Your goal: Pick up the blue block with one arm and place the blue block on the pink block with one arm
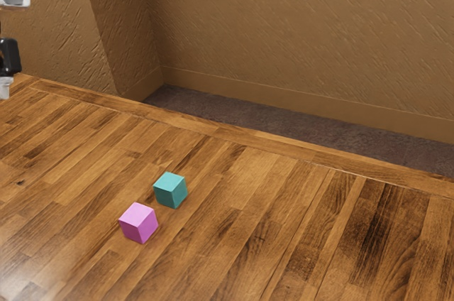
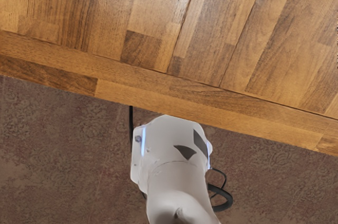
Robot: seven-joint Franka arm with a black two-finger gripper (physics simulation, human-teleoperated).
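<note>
A small blue-green cube [image 1: 170, 189] rests on the wood-plank table [image 1: 298, 230], just beside a pink cube [image 1: 138, 222] and a little behind it, toward the exterior view's right. The arm's black end effector [image 1: 6, 67] hangs at the exterior view's left edge, well apart from both; whether it is open cannot be told. It holds neither cube.

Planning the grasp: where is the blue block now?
The blue block sits on the wooden table, toward the exterior view's left, just beyond the pink block and to its right.
</note>
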